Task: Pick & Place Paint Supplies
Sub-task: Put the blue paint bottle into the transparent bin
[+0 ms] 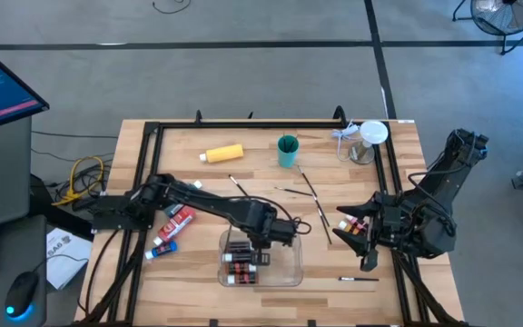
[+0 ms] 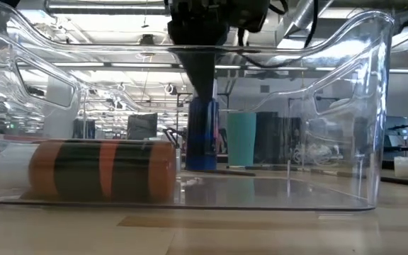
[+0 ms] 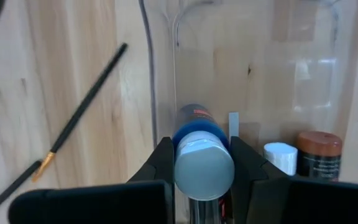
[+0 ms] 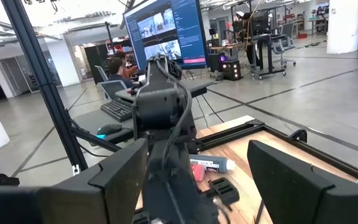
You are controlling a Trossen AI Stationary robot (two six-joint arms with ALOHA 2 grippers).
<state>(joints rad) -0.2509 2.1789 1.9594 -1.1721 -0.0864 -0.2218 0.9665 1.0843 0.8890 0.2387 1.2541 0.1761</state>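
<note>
Over the clear tray (image 1: 291,269) at six o'clock on the table, the left gripper (image 3: 202,163) clamps a blue paint tube (image 3: 199,134) upright, likely to lower it beside stored bottles (image 1: 241,263). At three o'clock, the right gripper (image 1: 363,238) waits, fingers apart.

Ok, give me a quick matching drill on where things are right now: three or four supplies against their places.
Things:
1. blue tube
2. yellow bottle
3. teal cup
4. red tube

Places:
A. upright near the table's far edge
B. lying outside the clear tray, by the left arm
C. clamped in the left gripper inside the tray
D. lying just left of the cup

Pairs: 1-C, 2-D, 3-A, 4-B
</note>
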